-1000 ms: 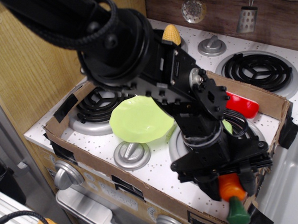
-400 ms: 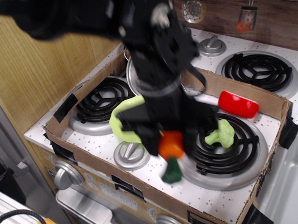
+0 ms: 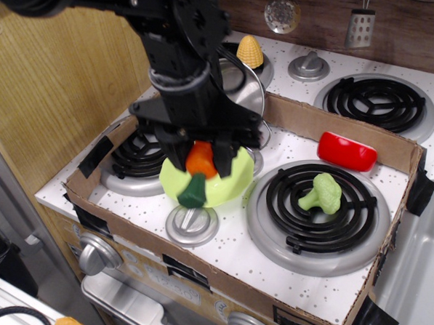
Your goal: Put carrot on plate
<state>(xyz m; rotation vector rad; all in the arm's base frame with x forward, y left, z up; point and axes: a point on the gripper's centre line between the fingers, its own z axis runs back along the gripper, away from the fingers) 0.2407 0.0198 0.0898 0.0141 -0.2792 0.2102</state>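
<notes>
The orange carrot (image 3: 199,160) with its dark green stem end (image 3: 193,192) hangs nearly upright, stem down, in my black gripper (image 3: 200,155). The gripper is shut on the carrot's orange body. It is right above the light lime-green plate (image 3: 229,182), which lies between the front left burner and the front right burner. The carrot's stem reaches down over the plate's front part; I cannot tell whether it touches. The arm hides the plate's back half.
A light green broccoli (image 3: 320,193) lies on the front right burner (image 3: 318,215). A red block (image 3: 347,150) lies by the cardboard wall (image 3: 361,137). A steel pot (image 3: 246,84) with a yellow corn (image 3: 250,51) stands behind the arm. A knob (image 3: 192,223) sits in front of the plate.
The gripper has carried the carrot from the front right corner leftward and back, and now holds it over the plate.
</notes>
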